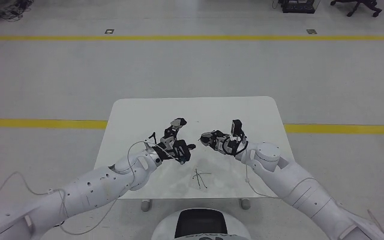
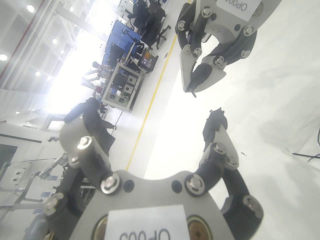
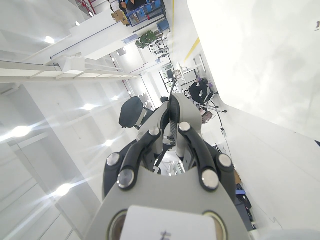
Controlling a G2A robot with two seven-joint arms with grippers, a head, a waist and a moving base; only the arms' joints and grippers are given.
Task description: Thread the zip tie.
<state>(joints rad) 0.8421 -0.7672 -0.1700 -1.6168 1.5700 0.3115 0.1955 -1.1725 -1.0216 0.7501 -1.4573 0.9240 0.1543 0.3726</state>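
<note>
White counter (image 1: 252,114); above it the left end effector (image 2: 148,112), jaws spread wide, faces the right end effector (image 2: 191,89), clamped on a thin black zip tie (image 2: 194,94) poking from its tips. Beneath both lie loose black strips (image 1: 201,177).

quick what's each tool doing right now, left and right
Left tool: open, holding nothing.
Right tool: closed on a thin black strip, apparently the zip tie.
</note>
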